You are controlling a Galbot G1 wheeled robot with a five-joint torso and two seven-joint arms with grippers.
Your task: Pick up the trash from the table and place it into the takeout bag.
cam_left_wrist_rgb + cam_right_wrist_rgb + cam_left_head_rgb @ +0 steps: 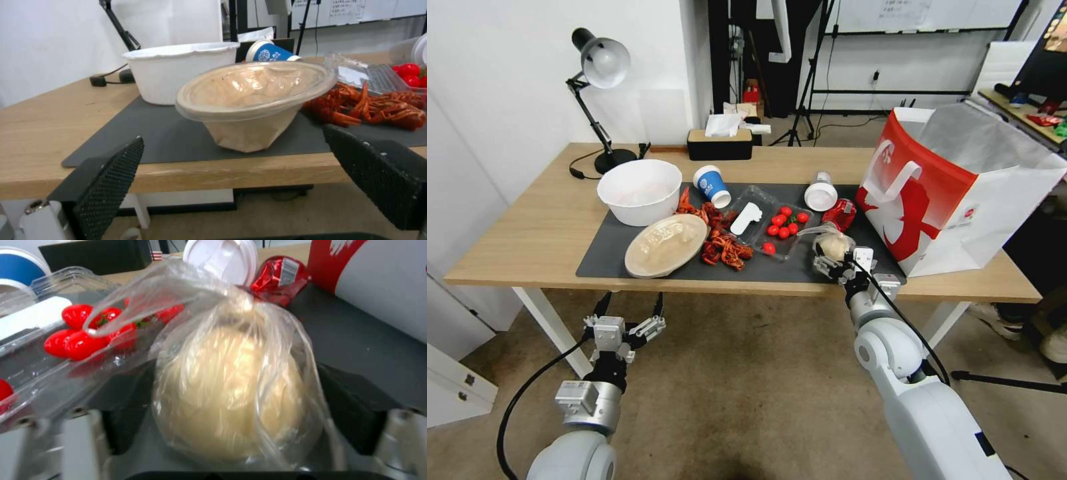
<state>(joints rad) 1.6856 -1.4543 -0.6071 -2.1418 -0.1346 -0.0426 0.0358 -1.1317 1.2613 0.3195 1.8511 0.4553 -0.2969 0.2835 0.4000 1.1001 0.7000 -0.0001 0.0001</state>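
Head view: the right gripper point(835, 261) sits at the dark grey mat's point(607, 257) near edge, around the clear bag with pale bun point(832, 244), beside the big white-and-red paper takeout bag point(960, 193). Left gripper point(630, 313) hangs below the light-wood table point(527, 230), fingers wide.

Left wrist view: black fingers point(109, 186) splayed before a beige lidded bowl point(253, 96).

Right wrist view: the bun bag point(231, 383) lies between the jaws, which flank it closely; contact unclear.

The place looked like an office or lab room set up for recording. A light-wood table point(520, 233) with a black desk lamp point(602, 63) and a tissue box point(720, 143) stood on a bare floor, with tripod stands point(807, 87) and a whiteboard point(920, 13) behind it.
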